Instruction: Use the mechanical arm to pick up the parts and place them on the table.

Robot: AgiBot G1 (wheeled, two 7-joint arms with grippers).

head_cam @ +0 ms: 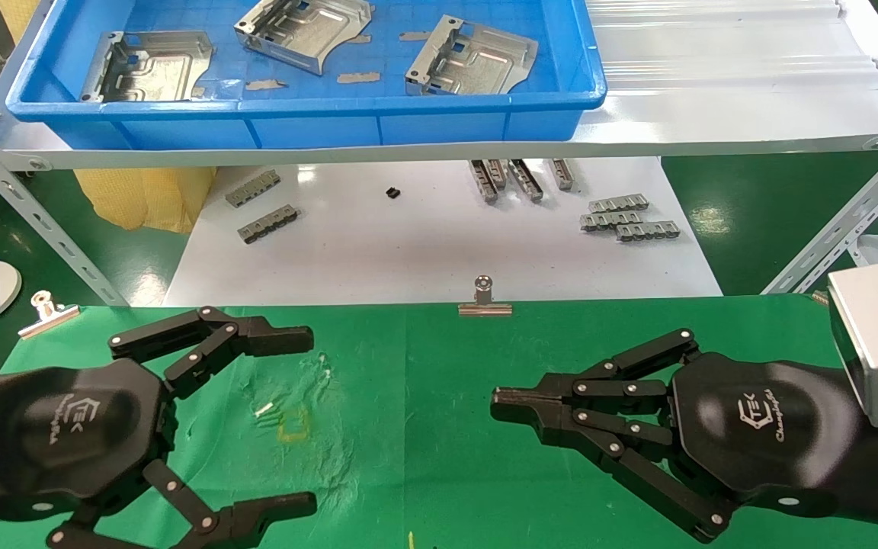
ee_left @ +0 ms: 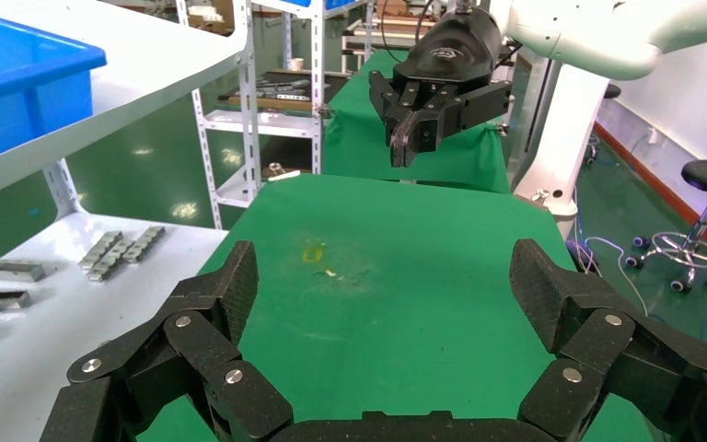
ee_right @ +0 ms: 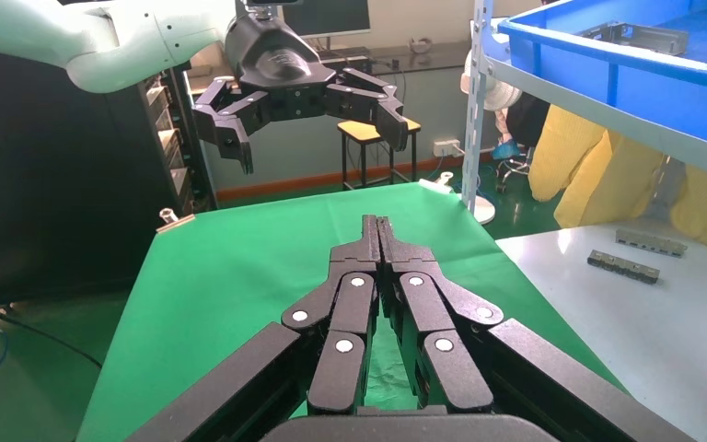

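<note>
Three silvery stamped parts lie in the blue bin on the shelf: one at the left, one in the middle, one at the right. My left gripper hovers wide open and empty over the left of the green table; its fingers show in the left wrist view. My right gripper is shut and empty over the right of the table; its closed fingertips show in the right wrist view. Both grippers are well below and in front of the bin.
A white board below the shelf carries small grey slotted bars and a tiny black piece. Silver binder clips hold the cloth's far edge. Slanted shelf struts stand at both sides. Thin grey strips lie in the bin.
</note>
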